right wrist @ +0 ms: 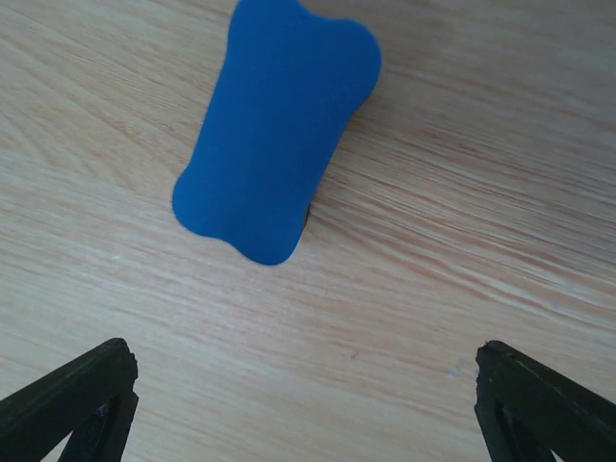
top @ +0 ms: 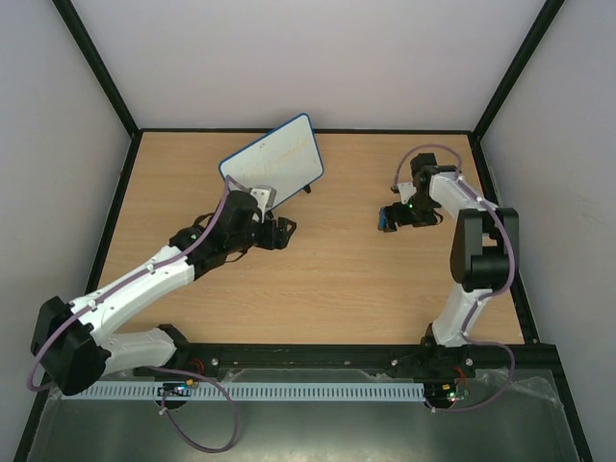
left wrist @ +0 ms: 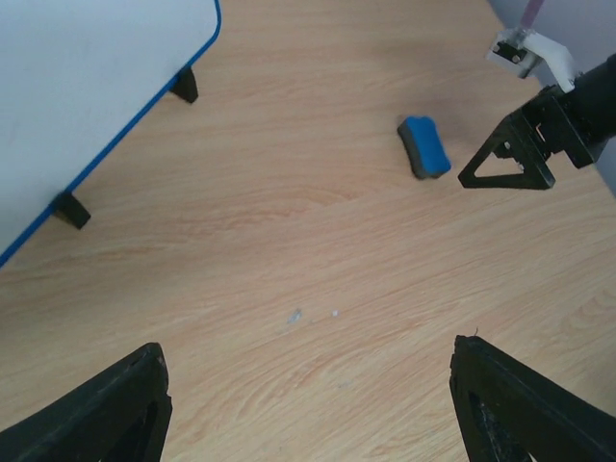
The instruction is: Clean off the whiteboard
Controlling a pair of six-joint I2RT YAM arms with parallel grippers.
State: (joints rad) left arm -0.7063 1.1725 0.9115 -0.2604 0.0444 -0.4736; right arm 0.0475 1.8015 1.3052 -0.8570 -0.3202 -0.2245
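Observation:
The whiteboard (top: 272, 162), white with a thin blue frame and small black feet, stands at the back left of the table with faint marks on its face. Its lower edge shows in the left wrist view (left wrist: 87, 87). A small blue eraser block (top: 386, 219) lies flat on the table at mid right, and also shows in the left wrist view (left wrist: 424, 146) and the right wrist view (right wrist: 279, 125). My right gripper (top: 393, 216) (right wrist: 303, 351) is open just above the table, with the eraser ahead of its fingertips, not between them. My left gripper (top: 279, 231) (left wrist: 308, 351) is open and empty in front of the whiteboard.
The wooden table (top: 327, 279) is enclosed by white walls with black frame posts (top: 96, 67). The right arm's open fingers (left wrist: 520, 164) show beside the eraser in the left wrist view. A black rail (top: 318, 358) runs along the near edge.

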